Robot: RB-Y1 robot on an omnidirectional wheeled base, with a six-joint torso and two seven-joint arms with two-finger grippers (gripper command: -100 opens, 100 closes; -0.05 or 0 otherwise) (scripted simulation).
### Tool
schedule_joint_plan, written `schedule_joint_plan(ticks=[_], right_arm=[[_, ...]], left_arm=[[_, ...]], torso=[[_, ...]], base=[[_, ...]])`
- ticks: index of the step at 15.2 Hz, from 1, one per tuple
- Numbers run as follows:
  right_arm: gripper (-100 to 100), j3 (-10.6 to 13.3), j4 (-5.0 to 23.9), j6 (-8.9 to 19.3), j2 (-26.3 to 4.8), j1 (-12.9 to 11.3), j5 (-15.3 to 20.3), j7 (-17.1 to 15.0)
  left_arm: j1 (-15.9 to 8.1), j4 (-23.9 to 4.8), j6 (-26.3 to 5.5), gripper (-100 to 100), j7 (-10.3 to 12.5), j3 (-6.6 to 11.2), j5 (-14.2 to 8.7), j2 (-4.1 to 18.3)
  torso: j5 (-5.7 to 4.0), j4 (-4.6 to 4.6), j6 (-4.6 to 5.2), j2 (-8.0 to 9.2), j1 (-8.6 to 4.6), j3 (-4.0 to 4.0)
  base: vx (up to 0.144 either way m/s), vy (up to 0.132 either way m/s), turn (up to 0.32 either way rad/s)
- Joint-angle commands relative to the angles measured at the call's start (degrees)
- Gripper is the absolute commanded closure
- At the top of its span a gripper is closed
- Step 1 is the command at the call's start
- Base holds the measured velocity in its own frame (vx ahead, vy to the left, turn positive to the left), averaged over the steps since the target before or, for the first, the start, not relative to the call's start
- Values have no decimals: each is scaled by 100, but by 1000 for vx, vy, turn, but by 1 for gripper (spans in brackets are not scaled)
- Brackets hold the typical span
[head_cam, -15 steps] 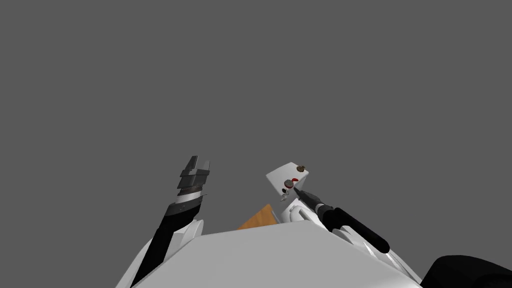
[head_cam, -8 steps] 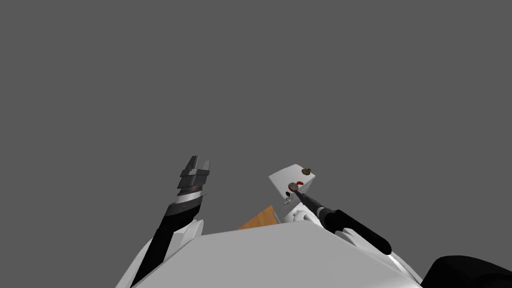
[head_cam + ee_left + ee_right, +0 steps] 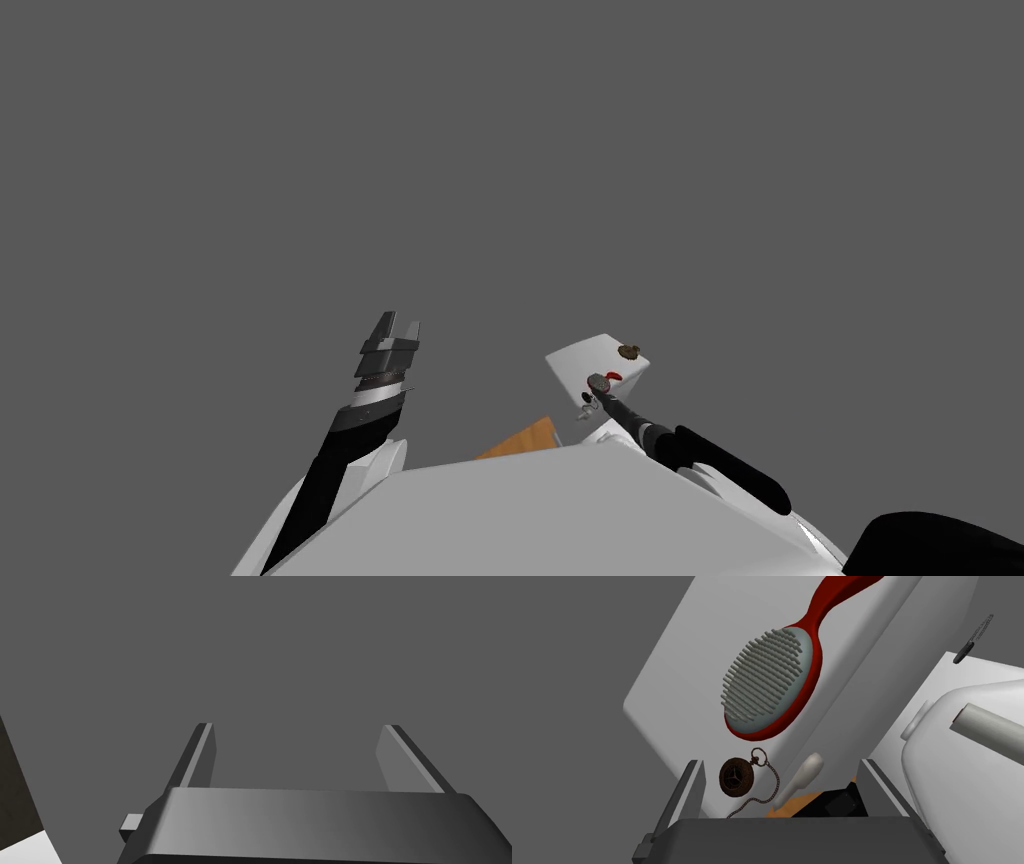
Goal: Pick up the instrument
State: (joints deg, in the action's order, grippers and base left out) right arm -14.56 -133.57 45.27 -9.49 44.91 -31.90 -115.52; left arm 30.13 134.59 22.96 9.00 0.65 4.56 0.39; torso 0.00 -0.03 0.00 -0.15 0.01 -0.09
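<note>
Head view: the left pincer (image 3: 400,330) is raised on the left with its two fingers apart and nothing between them. On the right, the right arm (image 3: 690,455) reaches to a small white table (image 3: 575,358). On this table lie a red hairbrush (image 3: 603,379) with a grey bristle pad and a small brown object (image 3: 630,351) at the far right corner. A dark speck at the table's near edge is probably the pocket watch (image 3: 587,398), though it is too small to confirm. Left wrist view: the left pincer's fingers stand wide apart before a flat grey ground. Right wrist view: the right pincer (image 3: 779,763) is spread open above the table's near edge and is not clamped on anything. The brown pocket watch lies on the white top between the two fingers, closer to one of them and touching neither. Its chain (image 3: 769,786) trails towards the pincer's body. A white handle-like piece (image 3: 804,775) lies just beside the watch, and the hairbrush rests farther along the table.
</note>
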Motion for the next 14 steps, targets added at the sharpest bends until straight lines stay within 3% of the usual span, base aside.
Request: schedule_joint_plan(ticks=[1, 6, 14], right_arm=[[-100, -16, -18, 90, 12, 17, -21, -160], [-100, -113, -45, 575, 92, 113, -190, -809], [-100, -201, -69, 1010, 171, 199, -342, -1503]], left_arm=[[0, 0, 0, 0, 0, 0, 0, 0], [0, 0, 0, 0, 0, 0, 0, 0], [0, 0, 0, 0, 0, 0, 0, 0]], torso=[[0, 0, 0, 0, 0, 0], [0, 0, 1, -1, 0, 0], [0, 0, 1, 0, 1, 0]], base=[[18, -4, 49], [25, -1, 149], [25, -3, 106]])
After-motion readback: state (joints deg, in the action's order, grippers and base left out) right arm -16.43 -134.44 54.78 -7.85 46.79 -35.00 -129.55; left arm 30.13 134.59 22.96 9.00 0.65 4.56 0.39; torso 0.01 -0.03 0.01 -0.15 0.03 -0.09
